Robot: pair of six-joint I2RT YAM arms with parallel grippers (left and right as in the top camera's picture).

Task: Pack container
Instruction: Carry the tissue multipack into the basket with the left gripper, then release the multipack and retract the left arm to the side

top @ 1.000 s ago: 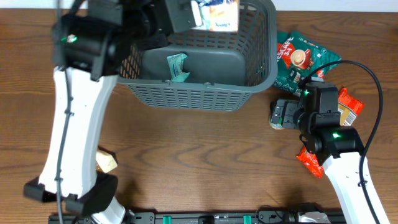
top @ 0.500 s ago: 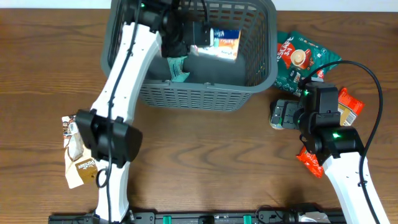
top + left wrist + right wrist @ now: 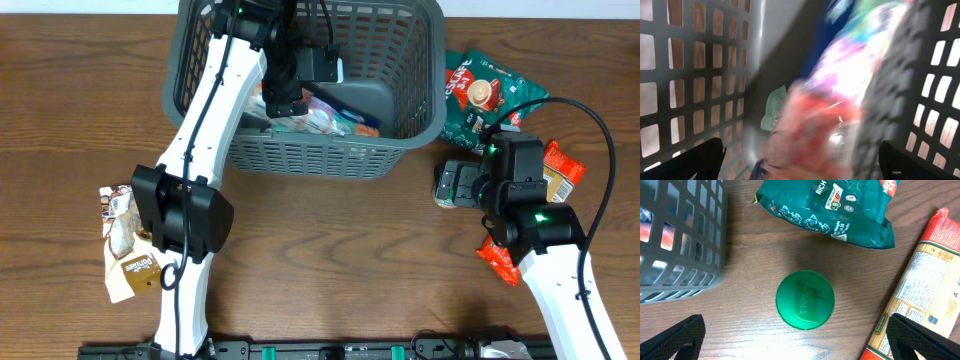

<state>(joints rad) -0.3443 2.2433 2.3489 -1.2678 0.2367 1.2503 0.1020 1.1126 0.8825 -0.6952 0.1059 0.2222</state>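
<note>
- Your container, dark grey plastic with slotted lattice walls and a rolled rim, sits at the far edge of the brown wood-grain table.
- The left gripper is down inside the container with its fingers spread wide, gripping nothing. The glossy, colourful packet under it is a blur in the wrist view.
- The right gripper, just right of the container, is spread wide too, over a round green lid.
- Right of the container there's also a crinkly green bag, plus a red packet that's partly hidden under your arm.
</note>
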